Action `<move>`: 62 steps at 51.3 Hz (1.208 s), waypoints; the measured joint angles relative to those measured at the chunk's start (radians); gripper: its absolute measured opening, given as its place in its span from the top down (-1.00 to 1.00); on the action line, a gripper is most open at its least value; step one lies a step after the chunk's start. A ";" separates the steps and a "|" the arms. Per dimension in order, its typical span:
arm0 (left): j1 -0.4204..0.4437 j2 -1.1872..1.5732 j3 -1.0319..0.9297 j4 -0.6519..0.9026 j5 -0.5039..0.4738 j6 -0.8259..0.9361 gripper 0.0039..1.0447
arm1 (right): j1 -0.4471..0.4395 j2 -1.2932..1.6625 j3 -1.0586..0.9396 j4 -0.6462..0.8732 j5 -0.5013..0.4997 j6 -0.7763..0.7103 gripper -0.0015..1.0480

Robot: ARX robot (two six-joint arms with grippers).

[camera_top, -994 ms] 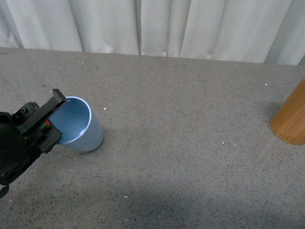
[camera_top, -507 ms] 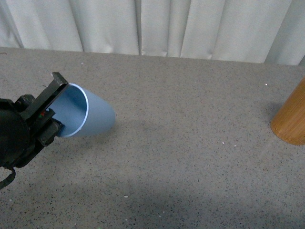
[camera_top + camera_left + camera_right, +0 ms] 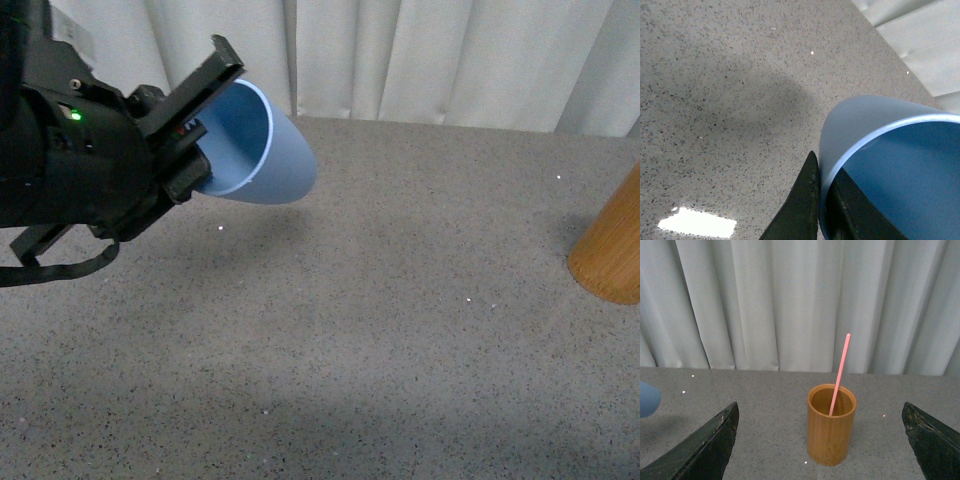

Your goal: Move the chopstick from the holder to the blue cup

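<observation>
My left gripper [image 3: 210, 105] is shut on the blue cup [image 3: 270, 160], pinching its wall at the rim. The cup hangs tilted above the table, mouth turned toward the arm. In the left wrist view the fingers [image 3: 805, 200] clamp the rim of the blue cup [image 3: 890, 165], one outside and one inside. The orange-brown holder [image 3: 831, 425] stands upright on the table with one pink chopstick [image 3: 840, 372] leaning in it. My right gripper [image 3: 820, 409] is open, its fingers wide on either side of the holder and short of it. The holder [image 3: 612, 250] shows at the front view's right edge.
The speckled grey table [image 3: 400, 330] stretches between cup and holder. White curtains [image 3: 420, 60] hang along the far edge. The base of the blue cup [image 3: 646, 399] shows at the edge of the right wrist view.
The left gripper has lifted the blue cup off the table, carrying it up and away while tipping it further onto its side. The holder has stayed put.
</observation>
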 joint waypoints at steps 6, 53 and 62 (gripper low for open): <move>-0.043 0.069 0.049 -0.033 0.005 0.032 0.93 | 0.000 0.000 0.000 0.000 0.000 0.000 -0.81; -0.182 0.215 0.121 -0.094 -0.018 0.074 0.93 | 0.000 0.000 0.000 0.000 0.000 0.000 -0.81; -0.189 0.224 0.125 -0.101 -0.019 0.074 0.93 | 0.000 0.000 0.000 0.000 0.000 0.000 -0.81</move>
